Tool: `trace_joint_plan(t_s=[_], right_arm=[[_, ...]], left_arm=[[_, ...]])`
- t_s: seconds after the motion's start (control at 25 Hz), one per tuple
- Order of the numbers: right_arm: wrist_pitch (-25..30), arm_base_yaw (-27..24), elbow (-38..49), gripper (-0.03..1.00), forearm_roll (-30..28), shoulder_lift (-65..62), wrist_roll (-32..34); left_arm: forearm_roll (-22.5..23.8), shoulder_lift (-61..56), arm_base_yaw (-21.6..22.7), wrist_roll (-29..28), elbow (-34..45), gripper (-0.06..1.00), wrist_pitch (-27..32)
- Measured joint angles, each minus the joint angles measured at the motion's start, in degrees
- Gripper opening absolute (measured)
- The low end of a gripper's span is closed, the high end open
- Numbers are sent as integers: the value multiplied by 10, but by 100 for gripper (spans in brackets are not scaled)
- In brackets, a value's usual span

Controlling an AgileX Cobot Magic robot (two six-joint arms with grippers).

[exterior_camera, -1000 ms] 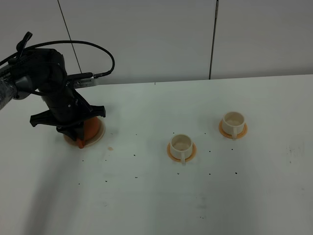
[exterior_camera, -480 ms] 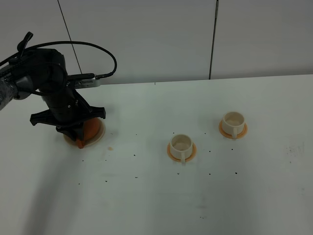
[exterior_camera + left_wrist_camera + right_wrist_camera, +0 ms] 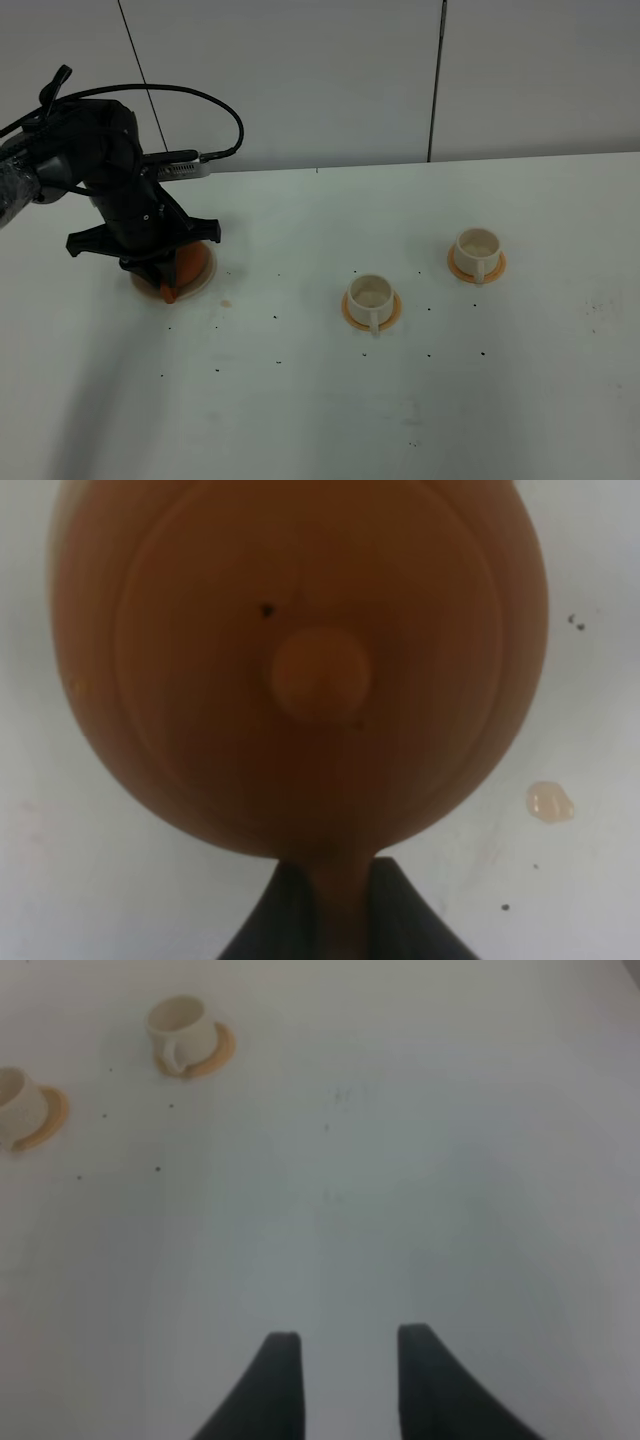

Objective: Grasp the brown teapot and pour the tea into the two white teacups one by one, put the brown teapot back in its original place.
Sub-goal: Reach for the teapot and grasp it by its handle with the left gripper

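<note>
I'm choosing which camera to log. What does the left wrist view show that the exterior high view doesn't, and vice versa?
Left wrist only: the lid knob. Exterior high only: the two white teacups on orange saucers, the cream plate, the left arm. Both: the brown teapot, the handle clamped in the left gripper, and the table.

A white counter [image 3: 330, 410] fills the lower view, dotted with small dark specks [image 3: 276, 318] under soft, even light. Behind it stands a pale wall [image 3: 300, 80] of flat panels. Thin dark seams [image 3: 436, 80] divide them.
</note>
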Motion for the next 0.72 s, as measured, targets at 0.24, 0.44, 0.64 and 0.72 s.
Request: trace_joint_plan(t_s=[0.24, 0.44, 0.64, 0.72], right_arm=[[0, 0, 0, 23, 0, 0, 1], [0, 0, 0, 23, 0, 0, 1], [0, 0, 0, 23, 0, 0, 1], [0, 0, 0, 23, 0, 0, 1]], left_arm=[[-3, -6, -5, 1, 0, 17, -1], [-10, -17, -6, 1, 0, 17, 0], [-10, -22, -7, 1, 0, 17, 2], [-9, -22, -9, 1, 0, 17, 3]])
